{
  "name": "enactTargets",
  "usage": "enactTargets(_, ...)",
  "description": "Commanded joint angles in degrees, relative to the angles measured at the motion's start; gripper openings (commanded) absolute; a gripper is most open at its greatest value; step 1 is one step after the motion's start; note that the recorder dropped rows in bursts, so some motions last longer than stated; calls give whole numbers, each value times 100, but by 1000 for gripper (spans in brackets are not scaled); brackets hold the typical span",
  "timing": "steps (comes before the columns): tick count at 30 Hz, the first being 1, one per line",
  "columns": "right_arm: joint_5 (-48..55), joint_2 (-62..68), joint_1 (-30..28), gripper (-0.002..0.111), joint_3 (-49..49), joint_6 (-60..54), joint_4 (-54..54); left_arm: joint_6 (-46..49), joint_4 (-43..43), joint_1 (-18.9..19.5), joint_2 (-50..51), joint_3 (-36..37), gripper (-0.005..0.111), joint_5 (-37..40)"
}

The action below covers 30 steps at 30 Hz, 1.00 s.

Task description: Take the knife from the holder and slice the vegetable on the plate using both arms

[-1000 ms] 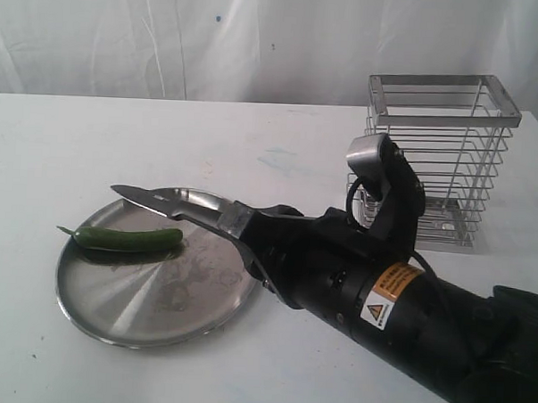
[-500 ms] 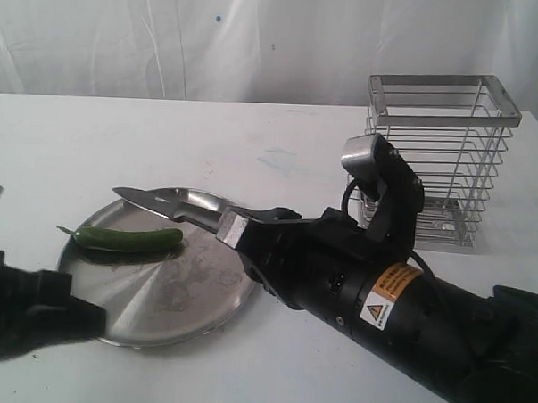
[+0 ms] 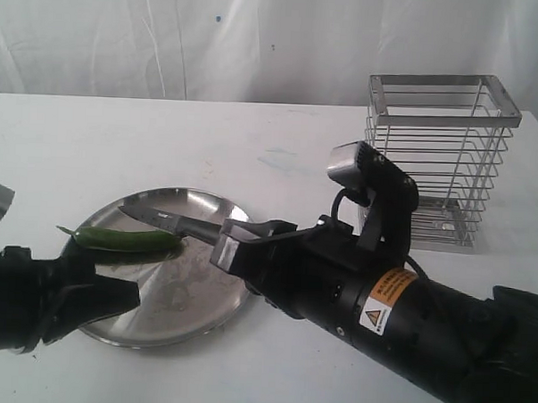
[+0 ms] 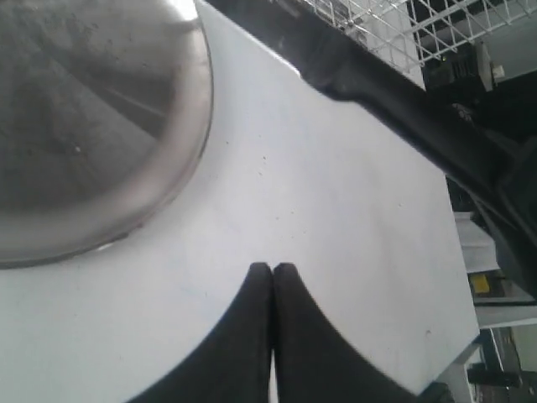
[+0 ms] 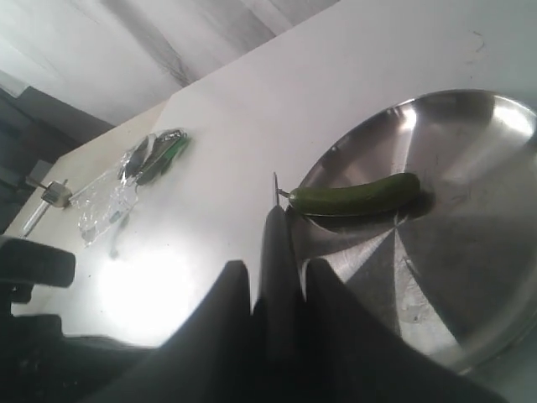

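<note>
The dark-green vegetable [image 3: 129, 240] [image 5: 357, 196] lies on the left part of the steel plate [image 3: 189, 292] [image 5: 470, 252] [image 4: 84, 126]. My right gripper [image 3: 239, 239] [image 5: 277, 270] is shut on the handle of the black knife [image 3: 165, 220] [image 5: 275, 239]. Its blade reaches over the plate, just above and behind the vegetable, with the point near the stem end. My left gripper [image 3: 125, 295] [image 4: 273, 269] is shut and holds nothing; it hovers at the plate's near-left rim, in front of the vegetable. The wire holder [image 3: 441, 155] stands at the back right with nothing showing in it.
The right arm's black body [image 3: 398, 305] [image 4: 403, 92] crosses the table between plate and holder. In the right wrist view, a clear plastic bag with green items [image 5: 126, 185] lies on the table beyond the plate. A white curtain [image 3: 214, 38] hangs behind.
My left arm has come into view from the lower left and reached the plate's near rim. The right gripper has brought the knife lower and closer to the vegetable.
</note>
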Motion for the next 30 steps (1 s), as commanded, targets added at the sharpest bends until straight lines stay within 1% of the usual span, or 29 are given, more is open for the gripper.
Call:
enactTargets(1,-94,-12,-7,0,20,-494,-77,283,-127,-30,328,-309,0,129)
enactTargets(3,-94,-12,-7,0,20,-558,-62,719,-127,-40,479,-471,0,245)
enactTargets(5,-113,-12,-7,0,20,-558,-62,1424,-127,-40,590,-594,0,75)
enactTargets(11,-122,-12,-7,0,20,-558,-62,1470,-102,-40,626,-714,0,-1559)
enactTargets(13,-122,-12,-7,0,20,-558,-62,1470,282,-40,626,-691,0,-1966)
enactTargets(14,-122,-12,-7,0,20,-558,-62,1478,411,-40,615,-636,0,-2324)
enactTargets(16,-78,-12,-7,0,20,-558,-62,1712,287,-40,594,-540,0,-2867)
enactTargets(18,-23,-12,-7,0,20,-558,-62,2478,-127,-40,573,-526,0,-3648)
enactTargets(20,-9,-12,-7,0,20,-558,-62,3403,-127,-40,573,-614,0,-4481)
enactTargets(22,6,-12,-7,0,20,-535,-62,3945,-127,-40,573,-786,0,-5228)
enactTargets(23,6,-12,-7,0,20,-522,-62,4177,-127,-29,573,-906,0,-5460)
enactTargets(24,6,0,-7,0,20,-522,-62,4780,-127,46,632,-1123,0,-5472)
enactTargets(25,37,0,-7,0,20,-566,-52,4966,-127,145,695,-1219,0,-5295)
enactTargets(26,49,11,-7,0,20,-698,-52,4908,-127,404,887,-1318,0,-4816)
enactTargets(27,61,19,-7,0,20,-750,-52,4694,-127,569,1001,-1329,0,-4581)
enactTargets(28,61,34,-7,0,20,-799,-52,4048,-127,898,1190,-1299,0,-4401)
enactTargets(29,61,34,-7,0,20,-799,-52,3696,-127,1075,1273,-1252,0,-4331)
enactTargets(30,61,34,-7,0,20,-809,-52,3139,-127,1406,1328,-1154,0,-4107)
